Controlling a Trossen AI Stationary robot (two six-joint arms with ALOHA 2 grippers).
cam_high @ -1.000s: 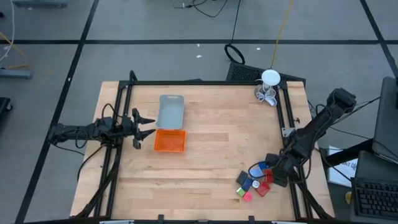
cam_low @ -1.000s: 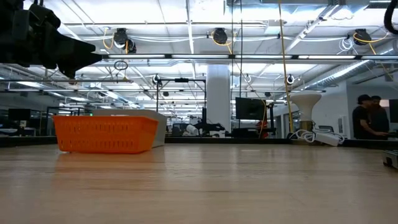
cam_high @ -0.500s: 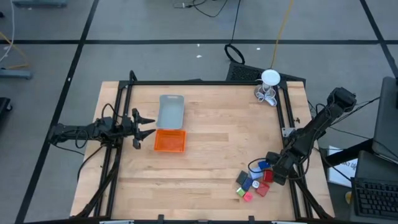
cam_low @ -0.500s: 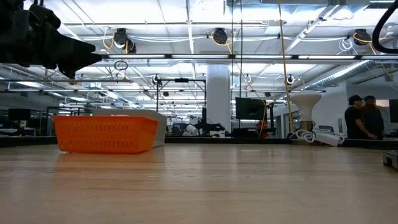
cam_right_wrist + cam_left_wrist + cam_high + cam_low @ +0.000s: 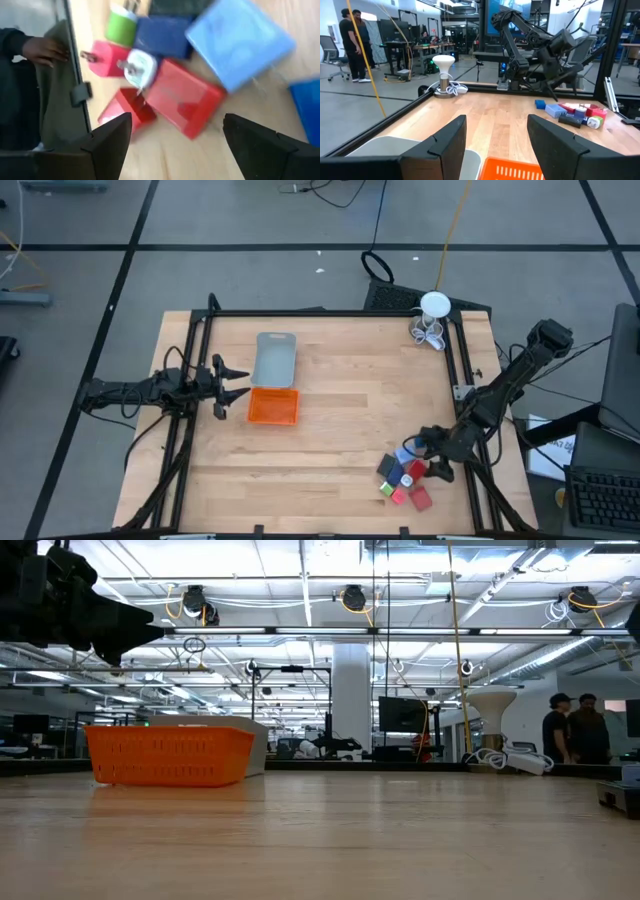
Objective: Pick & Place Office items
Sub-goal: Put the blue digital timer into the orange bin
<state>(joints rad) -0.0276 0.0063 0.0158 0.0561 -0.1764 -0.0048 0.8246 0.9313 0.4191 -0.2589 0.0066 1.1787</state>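
The office items [image 5: 403, 477] lie in a small pile of blue, red, black, green, pink and white pieces on the table's near right. In the right wrist view a red block [image 5: 182, 105], a light blue piece [image 5: 240, 42], a dark blue piece [image 5: 162, 35], a green piece [image 5: 120, 27] and a white piece [image 5: 137, 70] lie flat on the wood. My right gripper [image 5: 430, 458] hangs open just above the pile's right side, slanting down, its fingers [image 5: 107, 145] clear of the pieces. My left gripper [image 5: 235, 380] waits open and level at the table's left.
A grey tray [image 5: 275, 360] and an orange tray [image 5: 273, 407] stand end to end at the left centre, in front of the left gripper. A white round thing with wire loops [image 5: 432, 320] stands at the far right corner. A person's hand [image 5: 42, 50] shows beyond the near right table edge.
My right gripper has tipped up from a steeper downward slant and rolled over the pile, its fingers swinging toward the table's left. A red piece at the pile's near side now lies a little closer to the near edge. The left arm has kept still.
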